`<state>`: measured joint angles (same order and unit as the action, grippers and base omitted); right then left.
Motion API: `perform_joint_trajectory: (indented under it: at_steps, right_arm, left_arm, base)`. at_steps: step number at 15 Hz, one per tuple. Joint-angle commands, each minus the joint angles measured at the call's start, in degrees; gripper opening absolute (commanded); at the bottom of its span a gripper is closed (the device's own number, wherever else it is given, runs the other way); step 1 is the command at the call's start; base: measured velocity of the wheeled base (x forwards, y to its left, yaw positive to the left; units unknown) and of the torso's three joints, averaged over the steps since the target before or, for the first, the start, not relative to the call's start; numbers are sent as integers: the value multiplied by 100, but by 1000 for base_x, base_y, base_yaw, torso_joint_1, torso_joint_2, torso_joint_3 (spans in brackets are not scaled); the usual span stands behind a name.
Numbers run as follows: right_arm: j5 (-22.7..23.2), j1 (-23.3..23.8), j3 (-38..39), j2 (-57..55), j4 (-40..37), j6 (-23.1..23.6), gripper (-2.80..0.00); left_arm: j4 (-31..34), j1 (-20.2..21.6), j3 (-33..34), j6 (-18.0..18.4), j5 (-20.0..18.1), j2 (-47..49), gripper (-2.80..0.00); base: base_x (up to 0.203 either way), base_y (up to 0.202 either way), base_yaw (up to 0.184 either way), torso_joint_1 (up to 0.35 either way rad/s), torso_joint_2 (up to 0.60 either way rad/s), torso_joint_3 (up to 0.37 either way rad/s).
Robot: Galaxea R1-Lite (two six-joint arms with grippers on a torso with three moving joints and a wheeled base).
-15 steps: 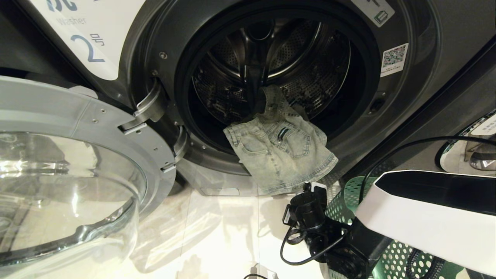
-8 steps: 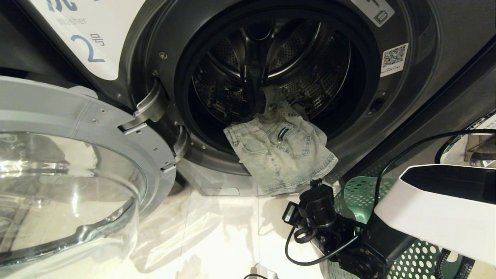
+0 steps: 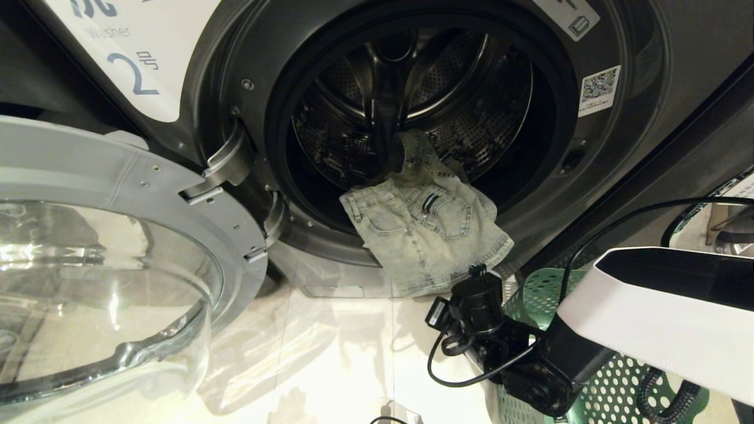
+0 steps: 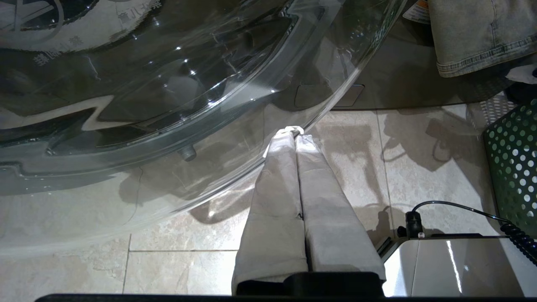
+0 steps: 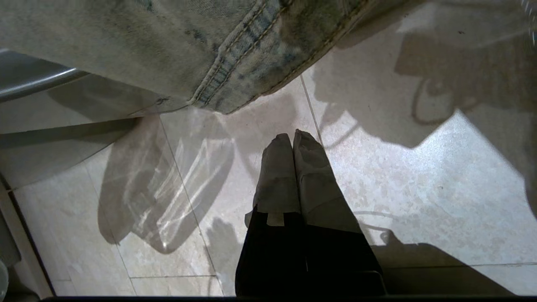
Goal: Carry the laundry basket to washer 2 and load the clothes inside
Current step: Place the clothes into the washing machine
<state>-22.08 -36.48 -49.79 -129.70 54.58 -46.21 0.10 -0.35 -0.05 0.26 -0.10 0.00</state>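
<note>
Washer 2 (image 3: 589, 147) stands with its door swung open and its drum (image 3: 412, 88) dark inside. A pale denim garment (image 3: 424, 235) hangs half out over the drum's lower rim; its hem (image 5: 168, 42) shows close up in the right wrist view. The green perforated laundry basket (image 3: 542, 288) stands on the floor at the lower right, mostly hidden behind my right arm. My right gripper (image 5: 292, 136) is shut and empty, pointing at the floor just below the denim hem. My left gripper (image 4: 292, 131) is shut and empty, parked low by the glass door's edge.
The round glass door (image 3: 106, 265) fills the left and juts out over the tiled floor (image 3: 330, 353). Black cables (image 3: 465, 377) loop round my right wrist. The basket's wall (image 4: 512, 167) also shows in the left wrist view, beside my base (image 4: 453, 268).
My right wrist has turned and risen a little toward the denim hem, and the forearm has shifted with it. The garment, basket and left arm have not moved.
</note>
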Motion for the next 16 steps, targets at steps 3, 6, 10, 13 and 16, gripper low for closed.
perform_joint_trajectory:
  at_steps: [3,6,10,13,16]
  right_arm:
    - [-22,42,-90,-64,19,-117,-89]
    - [-7,53,-68,76,16,-160,0]
    - [2,75,-263,-124,19,-290,0]
    - [-15,172,-889,-560,16,-387,0]
    - [-8,242,-1349,-728,9,-398,0]
  left_arm:
    - [-1,0,4,0,1,9,-280]
    - [-1,0,-4,0,1,9,-280]
    - [-1,0,5,0,1,9,-280]
    - [-1,0,1,0,1,9,-280]
    - [-1,0,5,0,1,1,-280]
  base:
    - [0,0,0,0,0,0]
    - [0,0,0,0,0,0]
    - [0,0,0,0,0,0]
    - [0,0,0,0,0,0]
    - [0,0,0,0,0,0]
